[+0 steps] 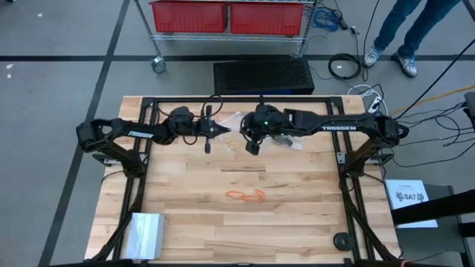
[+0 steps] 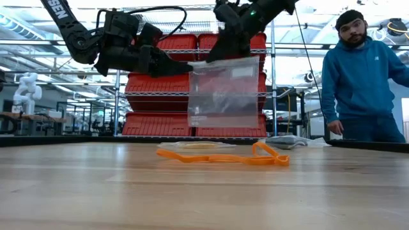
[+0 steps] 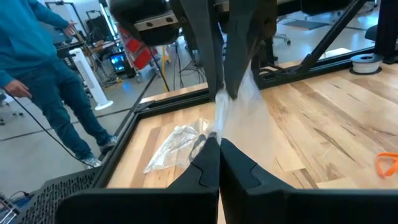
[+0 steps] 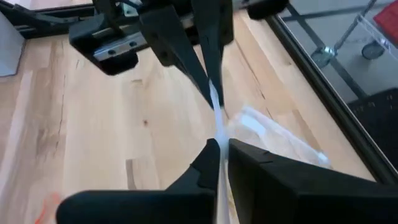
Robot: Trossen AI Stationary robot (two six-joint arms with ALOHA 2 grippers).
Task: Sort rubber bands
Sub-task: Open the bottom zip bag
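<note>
Left claw [image 2: 185,66] and right claw [image 2: 214,56] both clenched on raised clear bag [image 2: 223,92], contents indistinct.

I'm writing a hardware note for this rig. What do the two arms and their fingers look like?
Both arms are dark, nearly black, jointed links. White "TROSSEN" lettering runs along the left arm and the right arm. Black cables loop off the wrist housings. A small green light glows on the right wrist. The left gripper and right gripper end in slim, tapered black fingers.
</note>
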